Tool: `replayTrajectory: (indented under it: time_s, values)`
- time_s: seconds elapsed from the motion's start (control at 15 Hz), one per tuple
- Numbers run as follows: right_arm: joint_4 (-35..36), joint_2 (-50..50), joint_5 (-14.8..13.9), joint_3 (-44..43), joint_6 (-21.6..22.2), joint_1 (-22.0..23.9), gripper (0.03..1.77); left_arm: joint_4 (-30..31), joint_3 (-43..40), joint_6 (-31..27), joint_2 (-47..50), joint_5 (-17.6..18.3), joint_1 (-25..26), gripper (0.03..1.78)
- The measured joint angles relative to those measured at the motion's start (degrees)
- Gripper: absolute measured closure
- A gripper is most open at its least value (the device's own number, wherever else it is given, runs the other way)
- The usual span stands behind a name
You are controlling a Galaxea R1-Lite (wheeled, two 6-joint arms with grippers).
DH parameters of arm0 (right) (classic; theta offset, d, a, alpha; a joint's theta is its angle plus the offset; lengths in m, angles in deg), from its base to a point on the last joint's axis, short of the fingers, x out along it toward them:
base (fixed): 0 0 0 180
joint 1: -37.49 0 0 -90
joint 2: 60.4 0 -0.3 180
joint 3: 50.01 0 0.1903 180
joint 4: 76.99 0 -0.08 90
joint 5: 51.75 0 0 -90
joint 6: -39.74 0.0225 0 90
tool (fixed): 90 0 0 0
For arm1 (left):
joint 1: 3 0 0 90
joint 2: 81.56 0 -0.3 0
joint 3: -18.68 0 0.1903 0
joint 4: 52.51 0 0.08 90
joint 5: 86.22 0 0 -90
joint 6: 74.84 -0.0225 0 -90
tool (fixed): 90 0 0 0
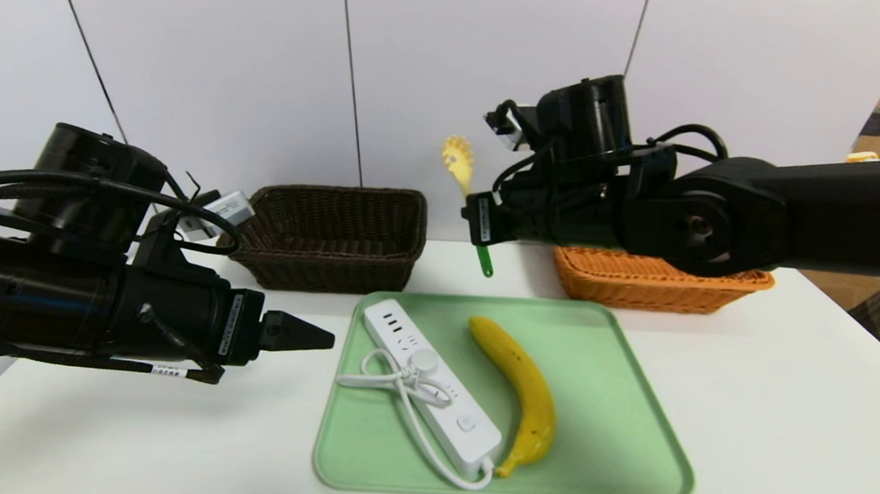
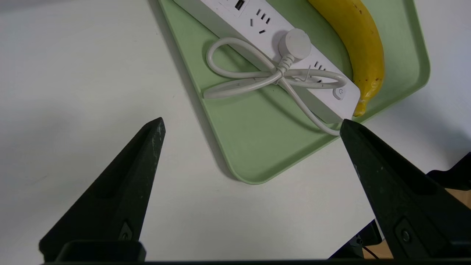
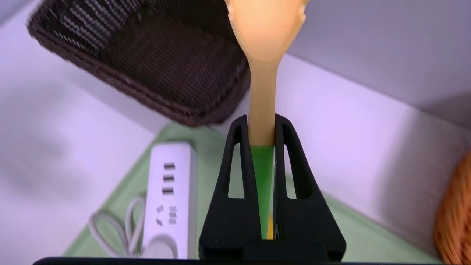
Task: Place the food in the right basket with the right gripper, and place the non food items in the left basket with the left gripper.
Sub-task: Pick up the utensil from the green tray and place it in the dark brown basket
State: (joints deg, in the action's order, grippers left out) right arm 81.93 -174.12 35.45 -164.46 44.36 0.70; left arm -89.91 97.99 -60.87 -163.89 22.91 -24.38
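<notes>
Clamping the spoon (image 3: 262,110) upright above the counter (image 1: 774,410), my right jaws (image 3: 262,125) were shut; my left jaws (image 2: 250,127) gaped wide, empty.

2 baskets (image 1: 334,235), 1 banana (image 1: 517,384), 1 power strip (image 1: 434,384), 1 spoon (image 1: 460,165), 1 tray (image 1: 617,448).

Baskets (image 1: 336,235) woven wicker, rough; tray (image 1: 626,404) matt plastic; pwr strip (image 1: 434,384) smooth glossy plastic.
</notes>
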Motion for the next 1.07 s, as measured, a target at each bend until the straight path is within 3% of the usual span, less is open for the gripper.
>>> replayTrajectory:
  time_s: [0.2, 0.67, 1.07]
  values:
    - [10.0, -3.7, 0.1, -1.9, -0.1, -2.4, 1.65, 0.0, -0.3, 0.0, 0.6, 0.0, 0.0, 0.12]
    - [21.2, -11.4, -0.4, -9.0, -5.5, -4.6, 1.65, 0.1, -0.5, -0.1, 1.1, 0.0, 0.0, 0.12]
    - [21.9, -17.6, -0.4, -16.7, -8.6, -4.9, 1.65, 0.1, -0.5, -0.4, 1.5, 0.1, 0.0, 0.12]
